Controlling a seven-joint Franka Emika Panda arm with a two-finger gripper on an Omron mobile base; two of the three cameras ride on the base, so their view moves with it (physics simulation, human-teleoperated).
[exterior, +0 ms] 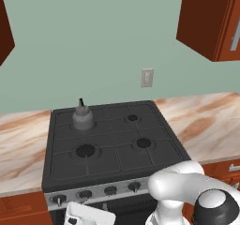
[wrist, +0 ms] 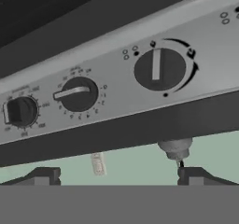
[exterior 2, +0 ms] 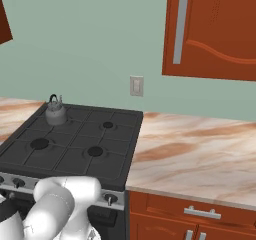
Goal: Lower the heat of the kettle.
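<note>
Black stove [exterior: 112, 139] carries the kettle [exterior: 82, 117] on its rear-left burner; tool [wrist: 119, 176] spread, pinching nothing

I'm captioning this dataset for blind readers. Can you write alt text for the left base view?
A small grey kettle sits on the back-left burner of a black stove set in a marble-look counter. A row of knobs lines the stove's front, with the robot's white arm below at right.

A small grey kettle [exterior: 83, 117] sits on the far left burner of the black stove [exterior: 112, 142], its thin black handle upright. A row of knobs [exterior: 97, 191] lines the stove's near edge. Marbled counter [exterior: 206, 121] stretches right.
</note>
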